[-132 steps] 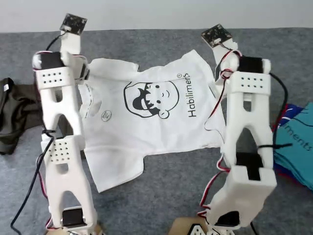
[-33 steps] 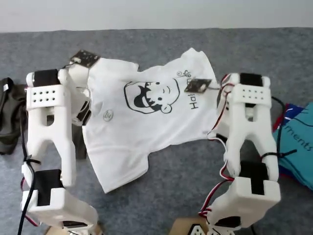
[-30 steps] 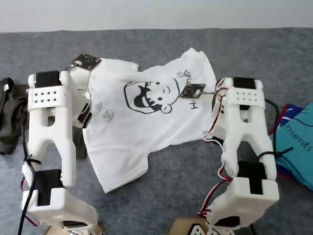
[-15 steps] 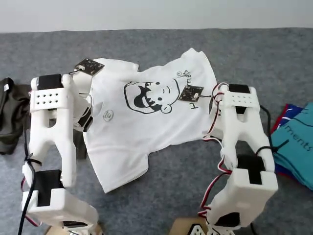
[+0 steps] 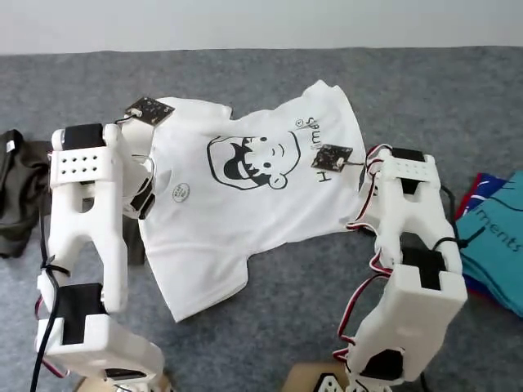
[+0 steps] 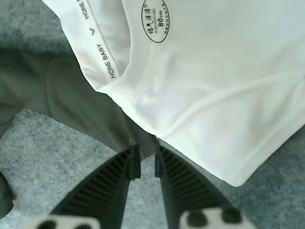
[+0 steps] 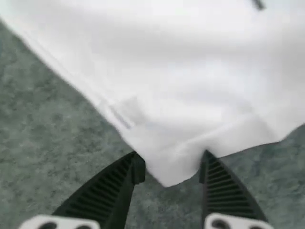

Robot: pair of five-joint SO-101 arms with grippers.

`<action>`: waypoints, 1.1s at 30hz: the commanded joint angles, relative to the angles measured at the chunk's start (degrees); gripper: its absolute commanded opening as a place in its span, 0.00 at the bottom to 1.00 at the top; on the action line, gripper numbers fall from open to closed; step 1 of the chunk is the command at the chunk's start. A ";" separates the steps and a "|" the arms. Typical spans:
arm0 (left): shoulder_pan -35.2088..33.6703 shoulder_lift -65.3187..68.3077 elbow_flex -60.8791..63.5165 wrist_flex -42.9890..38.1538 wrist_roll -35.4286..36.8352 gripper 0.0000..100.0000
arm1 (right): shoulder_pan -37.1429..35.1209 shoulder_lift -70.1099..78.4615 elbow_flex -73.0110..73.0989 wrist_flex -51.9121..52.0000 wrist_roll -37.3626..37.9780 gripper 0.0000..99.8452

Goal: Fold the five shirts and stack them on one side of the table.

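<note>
A white shirt with a cartoon face print lies spread and slightly skewed on the grey table between the two arms. The left arm stands at its collar side. There my left gripper is nearly shut and empty above the white shirt's edge, near the collar label, and the cloth lies flat. The right arm stands at the shirt's opposite edge. My right gripper is open, with a corner of the shirt's hem lying between its fingers.
A dark olive shirt lies crumpled at the table's left edge. A teal shirt lies on a red and blue one at the right edge. Bare table stretches along the back and in front of the white shirt.
Since 4.4 s ago both arms have drawn back toward the near side, and the shirt has stayed nearly in place. In the last half second the right arm swung slightly right.
</note>
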 commanded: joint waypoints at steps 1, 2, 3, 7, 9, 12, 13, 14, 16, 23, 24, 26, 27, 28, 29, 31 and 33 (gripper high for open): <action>-0.26 -2.73 -0.13 -0.35 -0.18 0.06 | 0.22 0.75 -0.44 -2.51 0.70 0.16; -0.26 -2.73 -0.13 -0.35 -0.18 0.06 | 0.22 0.75 -0.44 -2.59 0.70 0.15; -0.26 -2.73 -0.13 -0.35 -0.18 0.06 | 0.22 0.75 -0.44 -2.59 0.70 0.13; -0.26 -3.08 -0.13 -0.35 -0.18 0.06 | 0.22 0.66 -0.44 -2.68 0.62 0.04; -0.09 -3.16 -0.22 -0.35 -0.18 0.06 | 0.22 0.66 -0.44 -2.68 0.53 0.01; 0.18 -3.25 -0.48 -0.26 -0.18 0.06 | 0.22 0.66 -0.44 -2.68 0.44 0.01; 0.18 -3.43 -0.48 -0.09 -0.18 0.06 | 0.22 0.66 -0.44 -2.68 0.44 0.01; 0.18 -4.04 -0.48 0.53 -0.44 0.06 | 0.22 0.66 -0.44 -2.68 0.44 0.01; 1.05 -6.24 -0.48 2.02 -1.58 0.06 | 0.22 0.66 -0.44 -2.68 0.44 0.01; 8.97 -19.60 11.91 4.22 -8.35 0.06 | 0.13 0.75 -0.44 -2.68 0.44 0.01; 10.02 -21.36 14.99 4.22 -8.62 0.06 | 0.13 0.75 -0.44 -2.68 0.35 0.01; 11.69 -24.09 20.97 4.13 -9.05 0.06 | 0.22 0.75 -0.44 -2.68 0.35 0.01; 12.22 -25.41 23.69 4.13 -9.49 0.06 | 0.22 0.84 -0.44 -2.68 0.35 0.01; 12.75 -26.64 26.42 4.04 -9.76 0.06 | 0.22 0.84 -0.44 -2.68 0.35 0.01; 13.36 -27.60 28.88 3.69 -9.76 0.06 | 0.22 0.84 -0.44 -2.68 0.35 0.01; 14.24 -29.80 33.54 2.46 -9.76 0.06 | 0.22 0.84 -0.44 -2.68 -0.18 0.01; 15.47 -31.56 37.32 0.62 -9.76 0.06 | 0.22 0.84 -0.44 -2.77 -1.32 0.01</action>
